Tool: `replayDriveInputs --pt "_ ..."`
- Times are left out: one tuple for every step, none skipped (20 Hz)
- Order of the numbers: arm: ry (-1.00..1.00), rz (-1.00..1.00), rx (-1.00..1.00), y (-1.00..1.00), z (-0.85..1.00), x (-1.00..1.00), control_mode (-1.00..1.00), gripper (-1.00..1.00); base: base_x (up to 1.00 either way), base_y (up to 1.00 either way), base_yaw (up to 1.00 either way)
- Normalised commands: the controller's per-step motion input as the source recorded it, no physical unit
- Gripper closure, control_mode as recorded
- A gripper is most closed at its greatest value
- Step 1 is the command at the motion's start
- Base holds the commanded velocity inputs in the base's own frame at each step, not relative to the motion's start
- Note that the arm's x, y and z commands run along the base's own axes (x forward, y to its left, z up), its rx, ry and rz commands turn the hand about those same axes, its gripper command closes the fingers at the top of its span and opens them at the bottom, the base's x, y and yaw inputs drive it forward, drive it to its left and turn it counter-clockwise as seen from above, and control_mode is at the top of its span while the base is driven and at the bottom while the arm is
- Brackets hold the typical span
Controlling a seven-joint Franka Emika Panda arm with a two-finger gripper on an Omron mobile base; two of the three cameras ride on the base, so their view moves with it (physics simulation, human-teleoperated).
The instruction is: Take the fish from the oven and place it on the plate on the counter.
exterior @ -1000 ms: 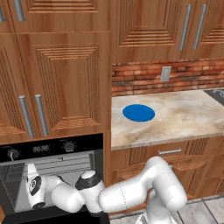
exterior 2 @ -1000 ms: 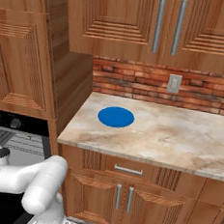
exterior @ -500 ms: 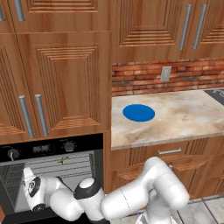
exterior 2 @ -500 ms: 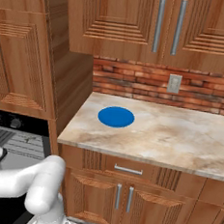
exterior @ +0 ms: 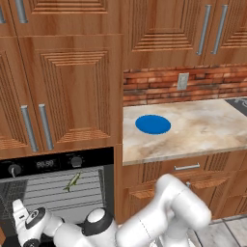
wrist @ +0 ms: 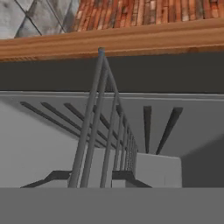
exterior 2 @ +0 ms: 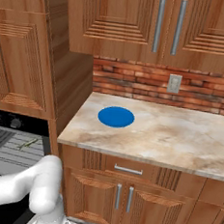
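The fish lies small and olive-green on a grey wire rack inside the open oven. From the right base view the fish sits just inside the oven. The blue plate rests bare on the beige counter, to the right of the oven and higher; it is also seen as the plate on the counter. My gripper hangs low at the oven's front left, below and left of the fish. Its fingers cannot be made out.
A wire rack runs edge-on through the hand view, with the oven's grey inner wall behind it. Wooden cupboards stand above the oven and the counter. Drawers with silver handles sit under the counter. A wall socket is on the brick backsplash.
The arm has sunk lower in front of the oven, and the hand has dropped down and a little left. The fish has shifted forward; the plate lies where it was.
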Motion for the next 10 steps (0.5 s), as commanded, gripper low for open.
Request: replayDriveInputs --pt "-0.15 0.04 -0.04 0.0 -0.85 -1.0 -1.0 1.0 0.0 0.0 0.0" --pt "-0.15 0.04 -0.03 0.0 -0.84 -1.0 -1.0 1.0 0.0 0.0 0.0" --pt "-0.13 0.04 -0.03 0.0 -0.85 -1.0 -1.0 1.0 0.0 0.0 0.0" --pt "-0.11 0.04 -0.03 0.0 -0.83 -1.0 -1.0 1.0 0.0 0.0 0.0" --pt "-0.1 0.04 -0.03 0.0 -0.81 -0.99 -1.0 1.0 0.0 0.0 0.0" --pt "-0.1 0.05 -0.01 0.0 -0.81 -0.99 -1.0 1.0 0.0 0.0 0.0" --pt "-0.1 0.05 -0.01 0.0 -0.79 -0.99 -1.0 1.0 0.0 0.0 0.0" --pt "-0.09 0.05 -0.01 0.0 -0.76 -0.96 -1.0 1.0 0.0 0.0 0.0" --pt "-0.1 0.05 0.0 0.0 -0.69 -0.94 -1.0 1.0 0.0 0.0 0.0" --pt "-0.09 0.04 0.0 0.0 -0.63 -0.9 -1.0 1.0 0.0 0.0 0.0"
